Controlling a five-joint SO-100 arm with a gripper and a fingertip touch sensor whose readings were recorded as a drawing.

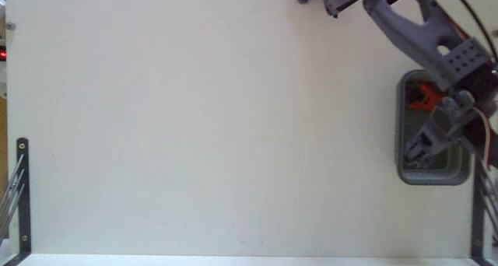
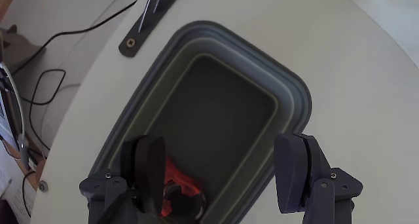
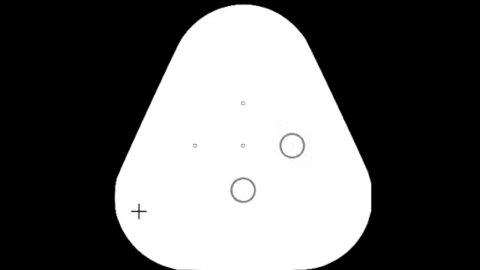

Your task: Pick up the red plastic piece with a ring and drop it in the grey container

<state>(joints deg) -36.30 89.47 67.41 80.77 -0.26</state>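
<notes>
The red plastic piece with a ring (image 2: 178,179) lies inside the grey container (image 2: 298,103).

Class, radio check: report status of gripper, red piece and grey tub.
Gripper open above the grey rounded plastic tub. Small red-orange plastic piece with ring lying inside tub, released, beside one finger. Nothing in the way.

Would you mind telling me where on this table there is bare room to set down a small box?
In the fixed view the white table is bare from its left edge bracket across to the grey container. The crowded part is the right side: the arm reaches over the container, the open end effector hangs above it, and the red piece lies inside.
</notes>
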